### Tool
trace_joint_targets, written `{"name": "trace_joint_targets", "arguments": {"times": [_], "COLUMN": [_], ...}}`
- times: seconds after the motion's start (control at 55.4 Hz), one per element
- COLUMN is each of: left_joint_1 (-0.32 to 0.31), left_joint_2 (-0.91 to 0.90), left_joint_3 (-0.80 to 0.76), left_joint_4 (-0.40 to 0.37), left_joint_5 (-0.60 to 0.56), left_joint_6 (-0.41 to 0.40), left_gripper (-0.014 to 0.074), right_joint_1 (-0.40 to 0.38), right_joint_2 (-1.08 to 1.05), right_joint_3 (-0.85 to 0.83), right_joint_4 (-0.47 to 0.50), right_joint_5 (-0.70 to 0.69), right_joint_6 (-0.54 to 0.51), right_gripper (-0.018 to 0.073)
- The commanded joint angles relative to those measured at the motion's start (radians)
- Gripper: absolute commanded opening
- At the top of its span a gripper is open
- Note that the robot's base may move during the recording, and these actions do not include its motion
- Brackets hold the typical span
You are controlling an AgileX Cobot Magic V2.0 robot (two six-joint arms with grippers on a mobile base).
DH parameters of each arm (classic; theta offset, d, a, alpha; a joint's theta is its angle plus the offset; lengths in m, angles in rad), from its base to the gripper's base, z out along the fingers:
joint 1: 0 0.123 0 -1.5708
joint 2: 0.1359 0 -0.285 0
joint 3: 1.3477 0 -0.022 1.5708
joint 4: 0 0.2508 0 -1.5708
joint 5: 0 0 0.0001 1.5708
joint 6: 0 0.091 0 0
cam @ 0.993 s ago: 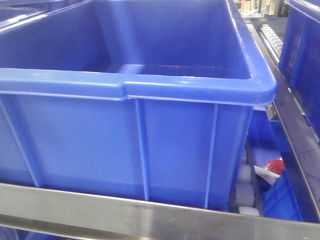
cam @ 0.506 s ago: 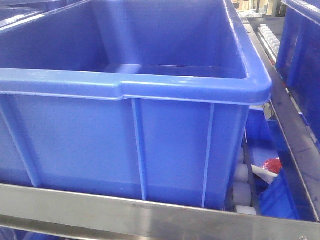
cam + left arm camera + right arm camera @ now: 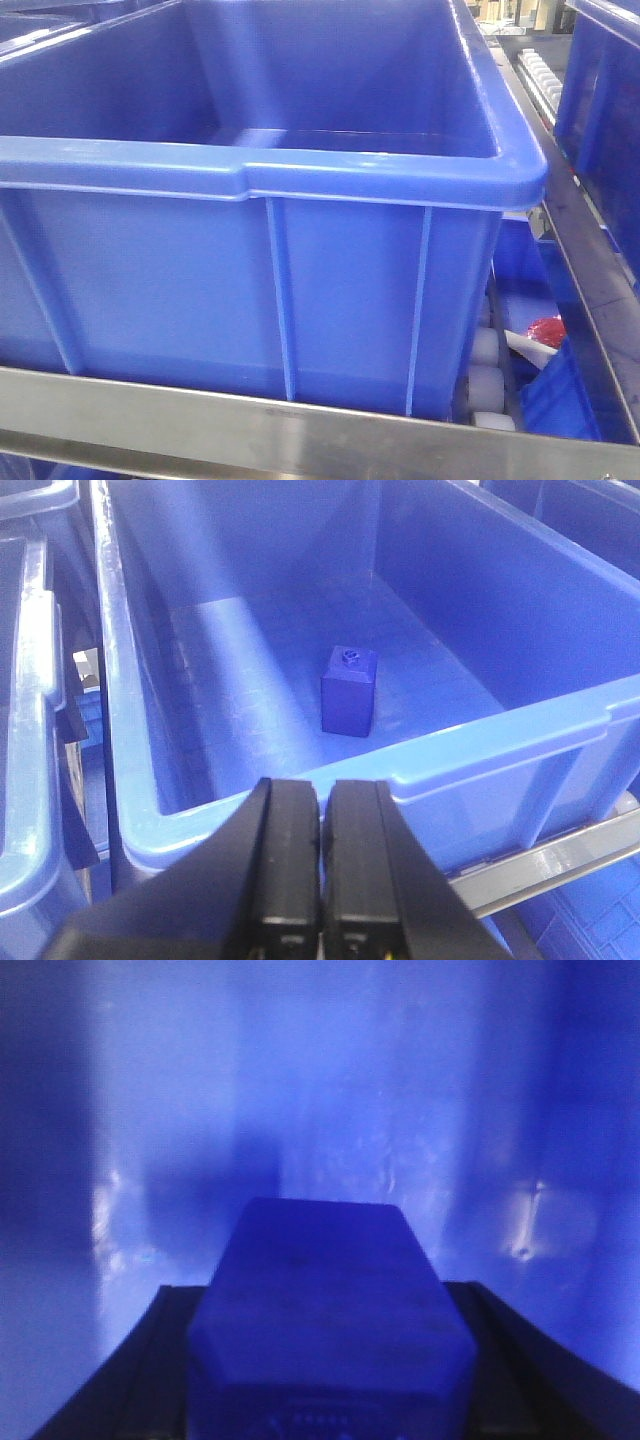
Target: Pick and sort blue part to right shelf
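The blue part (image 3: 330, 1320) fills the lower middle of my right wrist view, neck end toward the camera and sloped shoulders showing, seated between the two dark fingers (image 3: 150, 1360) of my right gripper (image 3: 325, 1295). They stand open on either side of the block, though the gaps themselves are hidden. Everything beyond it is a blur of blue wall, so I judge it stands on the floor of a bin between my opened fingers, and I cannot tell which bin. To do this step well I should keep the fingers from knocking it, so that it does not tumble. A second blue part (image 3: 349, 692) stands upright, neck up, on the floor of the big blue bin (image 3: 480, 750), well apart from every wall. My left gripper (image 3: 322, 810) hovers outside that bin's near rim with its pads pressed together and nothing between them. From the front, a bin rim (image 3: 300, 170) sits above the steel rail (image 3: 300, 420) of the right shelf, with white rollers (image 3: 485, 385) beside it.
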State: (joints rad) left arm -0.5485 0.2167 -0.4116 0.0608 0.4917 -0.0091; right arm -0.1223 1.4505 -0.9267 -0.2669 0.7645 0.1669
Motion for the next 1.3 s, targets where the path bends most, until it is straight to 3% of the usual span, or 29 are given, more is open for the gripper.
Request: {"name": "trace_joint_targets", "arguments": {"times": [0.0,0.09,0.433,0.578,0.795,1.03,1.282], "left_joint_1": [-0.007,-0.007,-0.007,-0.011,-0.095,-0.105,-0.105], "left_joint_2": [0.012,0.012,0.012,0.012,0.012,0.012,0.012], "left_joint_3": [-0.028,-0.028,-0.028,-0.028,-0.028,-0.032,-0.032], "left_joint_4": [0.003,0.003,0.003,0.003,0.007,0.025,0.042], "left_joint_5": [-0.078,-0.078,-0.078,-0.078,-0.078,-0.078,-0.080], "left_joint_6": [-0.009,-0.009,-0.009,-0.009,-0.009,-0.009,-0.014], "left_gripper": [0.0124,0.0124,0.0124,0.0124,0.0124,0.0124,0.0124], "right_joint_1": [-0.007,-0.007,-0.007,-0.005,-0.005,-0.005,-0.005], "right_joint_2": [-0.030,-0.035,-0.258,-0.449,-0.727,-1.004,-1.279], "right_joint_3": [-0.029,-0.029,-0.029,-0.018,0.058,0.164,0.304], "right_joint_4": [-0.038,-0.044,-0.022,0.015,0.061,0.118,0.232], "right_joint_5": [-0.031,-0.020,0.003,0.034,0.047,0.039,0.019], "right_joint_6": [-0.008,-0.008,-0.008,-0.008,-0.008,-0.013,-0.145], "right_gripper": [0.0529,0.0637,0.0618,0.0486,0.0038,0.0059,0.0059]}}
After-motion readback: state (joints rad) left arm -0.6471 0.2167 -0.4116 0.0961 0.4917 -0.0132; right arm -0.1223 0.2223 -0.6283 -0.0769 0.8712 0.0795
